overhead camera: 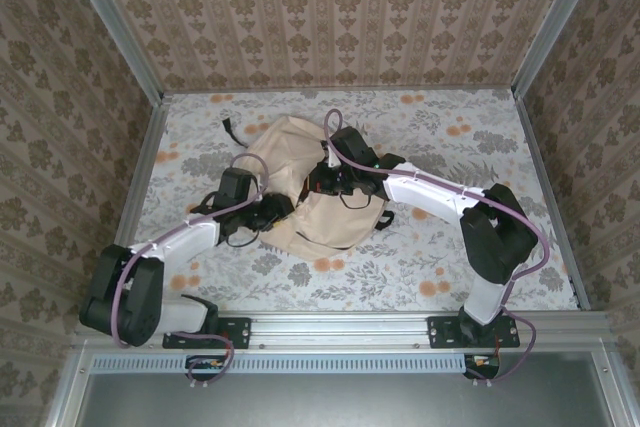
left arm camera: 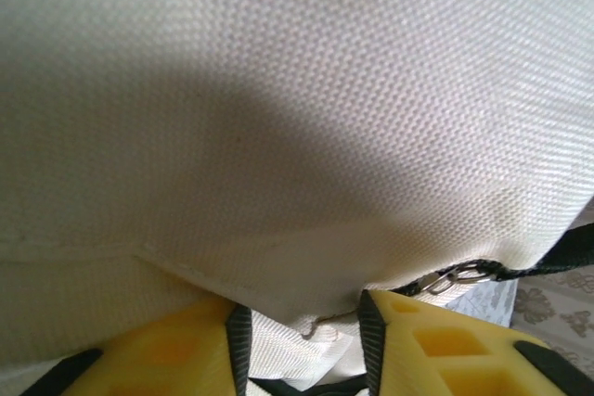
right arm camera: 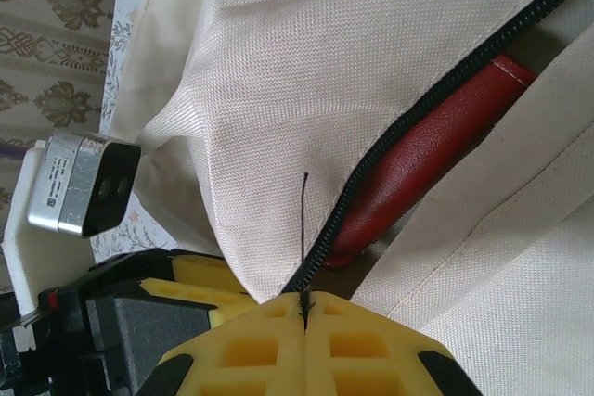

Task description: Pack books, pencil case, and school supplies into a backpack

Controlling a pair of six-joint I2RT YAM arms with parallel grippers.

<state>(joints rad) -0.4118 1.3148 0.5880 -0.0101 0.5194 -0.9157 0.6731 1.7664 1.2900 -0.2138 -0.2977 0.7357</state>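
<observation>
Backpack [overhead camera: 290, 152]: middle covered by both arms.
Red item [right arm camera: 418, 150]: mostly tucked under the fabric, kind unclear.
Zipper [right arm camera: 345, 206]: end lost between right gripper [right arm camera: 304, 308] pads.
Left gripper [left arm camera: 297, 340]: cut off at frame's bottom edge.

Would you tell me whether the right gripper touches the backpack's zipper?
Touching: the right wrist view shows the right gripper shut on the zipper of the backpack, the line ending in its pinch.

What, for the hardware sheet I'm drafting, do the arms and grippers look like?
The left arm and right arm have white links, bulky black joints and a lilac cable looping along the outside. The left gripper and right gripper have chunky yellow fingers with square moulded recesses and black trim.
</observation>
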